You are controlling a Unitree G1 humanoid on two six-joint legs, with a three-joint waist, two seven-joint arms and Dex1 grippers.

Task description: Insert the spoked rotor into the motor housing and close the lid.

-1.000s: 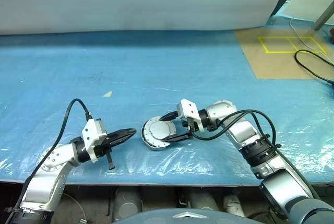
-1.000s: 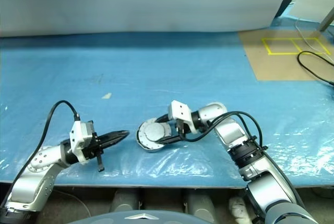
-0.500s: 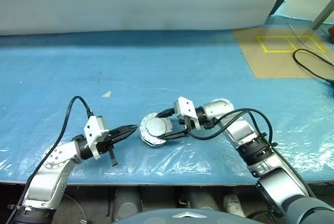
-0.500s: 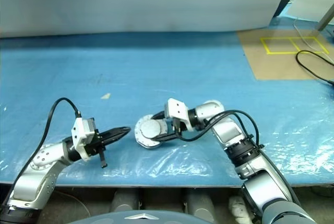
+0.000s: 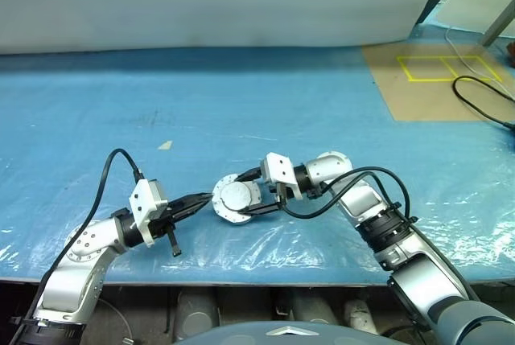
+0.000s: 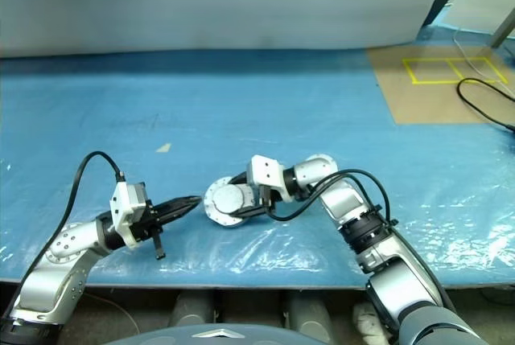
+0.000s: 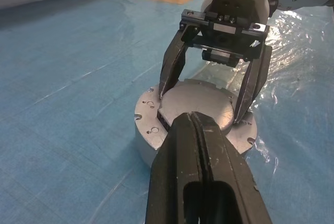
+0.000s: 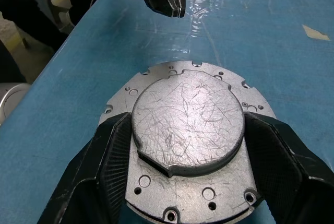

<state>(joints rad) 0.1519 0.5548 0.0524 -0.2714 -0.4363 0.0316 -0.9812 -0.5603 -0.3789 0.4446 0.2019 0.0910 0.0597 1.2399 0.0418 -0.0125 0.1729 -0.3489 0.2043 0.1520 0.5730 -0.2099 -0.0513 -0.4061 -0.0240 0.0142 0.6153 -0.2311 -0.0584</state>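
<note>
Risk: the right gripper (image 5: 251, 194) holds the unit only by the raised disc, so, as I judge it, a sideways nudge could shift the whole unit in the jaws instead of seating the lid.
Cause: the jaws stand wide on either side of the disc and press on it.
Motor housing (image 8: 188, 148): round, silver-grey, flanged rim with small holes, held tilted above the bench by the right gripper.
Lid (image 8: 187, 122): plain scratched grey disc, down on top of the housing, apparently closed.
Spoked rotor: presumably inside the housing, under the lid.
Left gripper (image 5: 201, 199): jaws closed on nothing, tip just beside the housing's rim, a little above it.
</note>
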